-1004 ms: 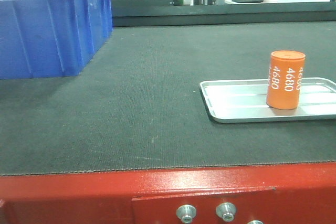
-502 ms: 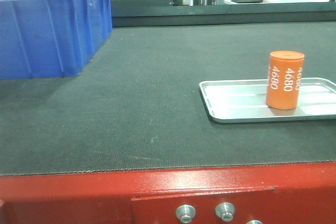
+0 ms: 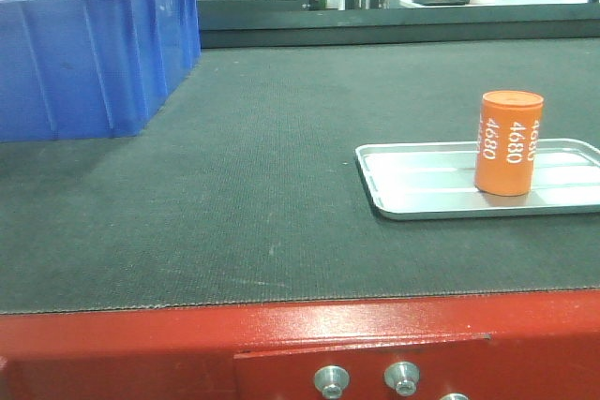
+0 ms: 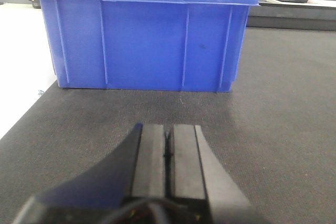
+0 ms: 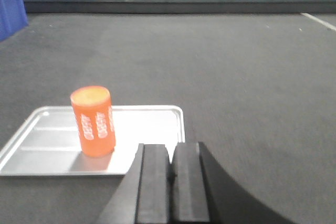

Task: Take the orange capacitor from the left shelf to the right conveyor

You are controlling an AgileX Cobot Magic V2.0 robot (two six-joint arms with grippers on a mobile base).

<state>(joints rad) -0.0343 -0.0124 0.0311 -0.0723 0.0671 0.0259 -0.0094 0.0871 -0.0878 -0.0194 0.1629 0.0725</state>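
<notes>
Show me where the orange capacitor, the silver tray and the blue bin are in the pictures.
orange capacitor [image 3: 508, 145]: front view, on its printed side.
silver tray [image 3: 412, 189]: front view, on its bare floor, left of the capacitor.
blue bin [image 4: 144, 45]: left wrist view, on its front wall.

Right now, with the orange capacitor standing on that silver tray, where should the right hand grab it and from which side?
Grip the orange capacitor across the middle of its round side. It stands upright on the silver tray, so its wall is clear all round. Come in level from the near side, where the shut right hand already faces it, opening first.
</notes>
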